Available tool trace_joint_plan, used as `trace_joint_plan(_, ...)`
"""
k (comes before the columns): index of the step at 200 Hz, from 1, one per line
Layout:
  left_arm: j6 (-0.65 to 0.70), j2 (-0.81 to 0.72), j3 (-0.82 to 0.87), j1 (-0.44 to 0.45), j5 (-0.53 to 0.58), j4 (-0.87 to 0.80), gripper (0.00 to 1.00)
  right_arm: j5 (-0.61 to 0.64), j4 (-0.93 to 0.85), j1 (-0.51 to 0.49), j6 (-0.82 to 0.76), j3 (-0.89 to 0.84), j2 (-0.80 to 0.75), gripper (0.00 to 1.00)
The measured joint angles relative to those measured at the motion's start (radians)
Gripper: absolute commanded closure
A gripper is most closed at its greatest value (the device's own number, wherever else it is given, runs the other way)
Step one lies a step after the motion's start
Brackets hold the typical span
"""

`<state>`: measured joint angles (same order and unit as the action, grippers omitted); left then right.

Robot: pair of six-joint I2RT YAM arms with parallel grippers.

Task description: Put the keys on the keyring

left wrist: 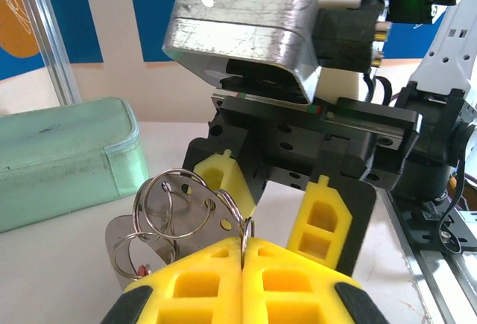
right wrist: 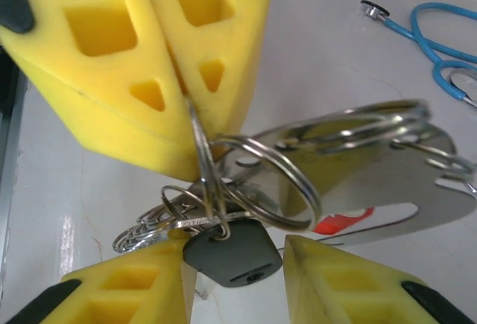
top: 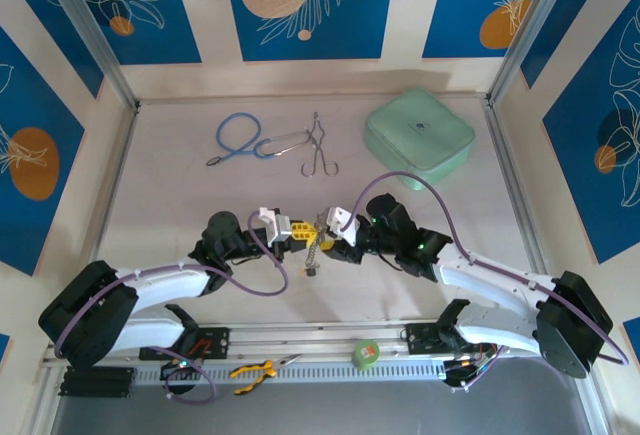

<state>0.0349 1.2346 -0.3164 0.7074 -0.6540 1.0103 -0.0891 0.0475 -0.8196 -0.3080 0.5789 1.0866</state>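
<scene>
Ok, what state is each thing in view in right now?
left end effector: shut on the keyring.
right end effector: open, one finger on either side of the black-headed key.
keyring: pinched by one ring, its other rings bunched together.
black-headed key: hanging on a small ring, head down.
green pouch: closed, lying flat.

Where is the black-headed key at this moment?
Right wrist view, low centre: the black key hangs from the keyring pinched by the left pincer, and sits between the open right pincer's fingers.
</scene>
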Motion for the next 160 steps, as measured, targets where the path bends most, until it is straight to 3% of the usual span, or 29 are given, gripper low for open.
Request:
trace_joint_plan(61,0.0,0.0,0.0,0.0,0.039,0.0,1.0,0.008,0.064,-0.029,0.015,-0.027,0.004,0.58)
trace_joint_plan(125,0.008,-0.015,0.003,0.0,0.058,-0.008,1.0,0.064,0.098,-0.042,0.026,-0.027,0.017,0.7)
trace_joint_plan(160,0.024,-0.024,0.004,0.0,0.062,-0.012,1.0,0.075,0.081,-0.042,0.018,-0.032,0.004,0.69)
